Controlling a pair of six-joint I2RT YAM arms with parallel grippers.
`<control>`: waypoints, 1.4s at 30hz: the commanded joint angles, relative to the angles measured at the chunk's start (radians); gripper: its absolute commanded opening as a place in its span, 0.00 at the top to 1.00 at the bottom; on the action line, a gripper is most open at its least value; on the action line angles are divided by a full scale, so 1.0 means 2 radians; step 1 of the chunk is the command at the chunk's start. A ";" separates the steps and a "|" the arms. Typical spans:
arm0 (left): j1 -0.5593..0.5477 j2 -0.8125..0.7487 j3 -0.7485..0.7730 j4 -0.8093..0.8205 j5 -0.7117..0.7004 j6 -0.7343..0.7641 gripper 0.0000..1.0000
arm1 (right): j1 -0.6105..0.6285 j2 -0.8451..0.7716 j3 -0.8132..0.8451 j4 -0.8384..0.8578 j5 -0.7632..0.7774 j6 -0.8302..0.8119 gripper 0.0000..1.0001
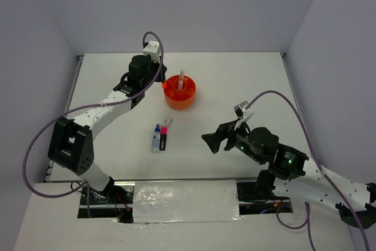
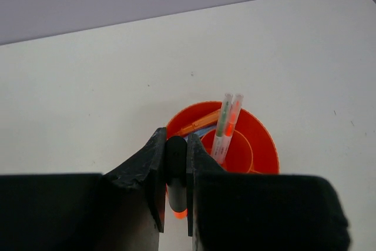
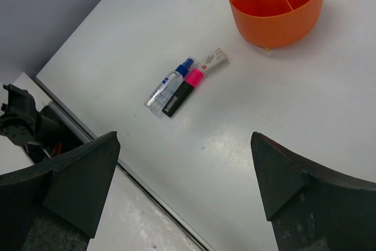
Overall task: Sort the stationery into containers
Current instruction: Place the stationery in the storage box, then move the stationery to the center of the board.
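Observation:
My left gripper is shut on the orange-black highlighter, held upright just above the left rim of the round orange organiser. Two thin pens stand in its central tube, and an orange pen lies in a ring compartment. On the table lie the blue-capped clear bottle, the pink-black highlighter and a short pale piece. My right gripper is open and empty, to the right of them.
The table's near edge with a metal rail and a taped strip runs below the loose items. White walls close in the back and the sides.

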 commanded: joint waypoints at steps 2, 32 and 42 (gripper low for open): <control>0.014 0.026 0.036 0.055 0.017 0.009 1.00 | -0.003 -0.016 0.007 -0.027 0.005 -0.016 0.00; 0.018 -0.051 -0.011 -0.005 -0.002 -0.091 0.10 | -0.003 0.151 0.026 0.020 0.013 0.033 0.00; 0.014 -0.229 0.010 -0.352 0.010 -0.097 0.01 | 0.013 0.467 0.187 -0.004 0.054 0.180 0.00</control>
